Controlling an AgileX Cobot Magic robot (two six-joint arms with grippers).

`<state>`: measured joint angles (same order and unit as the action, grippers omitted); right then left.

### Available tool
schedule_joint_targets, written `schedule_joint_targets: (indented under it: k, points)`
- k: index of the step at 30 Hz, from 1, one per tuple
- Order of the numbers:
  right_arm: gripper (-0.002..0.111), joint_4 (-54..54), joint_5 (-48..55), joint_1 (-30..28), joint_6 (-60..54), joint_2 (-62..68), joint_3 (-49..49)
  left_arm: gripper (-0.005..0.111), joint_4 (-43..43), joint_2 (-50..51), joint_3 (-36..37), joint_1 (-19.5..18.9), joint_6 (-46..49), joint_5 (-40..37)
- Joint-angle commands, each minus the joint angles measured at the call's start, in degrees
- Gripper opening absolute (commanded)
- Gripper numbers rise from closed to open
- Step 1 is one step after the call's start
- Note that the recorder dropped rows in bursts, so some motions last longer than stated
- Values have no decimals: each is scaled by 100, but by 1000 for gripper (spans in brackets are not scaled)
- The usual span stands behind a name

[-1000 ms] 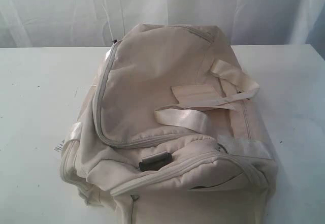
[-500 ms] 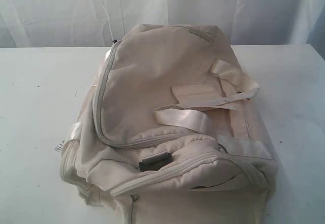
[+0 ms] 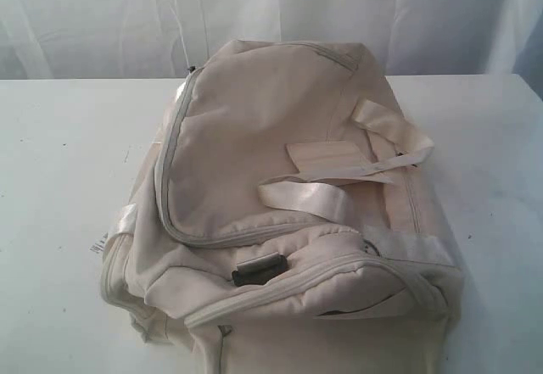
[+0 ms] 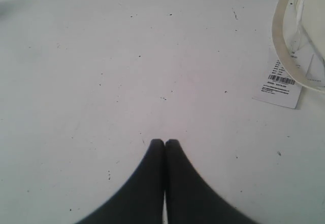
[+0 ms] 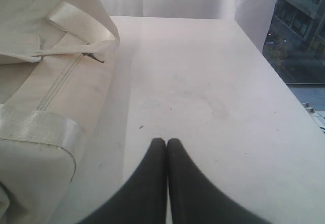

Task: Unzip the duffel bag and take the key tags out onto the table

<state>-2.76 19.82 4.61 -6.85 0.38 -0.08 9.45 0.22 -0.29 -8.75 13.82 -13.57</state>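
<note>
Right, bag [image 3: 280,213] lies zipped on the table [image 3: 59,179], left gripper [image 4: 164,141] and right gripper [image 5: 167,140] flank it, pressed together, empty, poised for the zip

Left tool [image 4: 164,141] closed, empty; right tool [image 5: 166,140] closed, empty

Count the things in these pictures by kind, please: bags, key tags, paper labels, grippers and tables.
duffel bag: 1
key tags: 0 in view
paper barcode label: 1
grippers: 2, the left gripper and the right gripper, both shut
table: 1
Total: 5
</note>
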Motion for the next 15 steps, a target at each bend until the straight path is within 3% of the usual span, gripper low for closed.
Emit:
schedule_joint_targets:
  k: [1,7,11,15]
  points:
    - [0,-13,-10,18,2,-38,8,0,26,-22,29,-13,11,12]
    - [0,-1,-10,18,3,-38,8,0,26,-22,29,-13,25,12]
    - [0,-1,-263,18,3,-38,8,0,64,-22,29,-13,548,290]
    - [0,-25,-758,18,19,-38,8,0,746,-22,29,-13,-42,919]
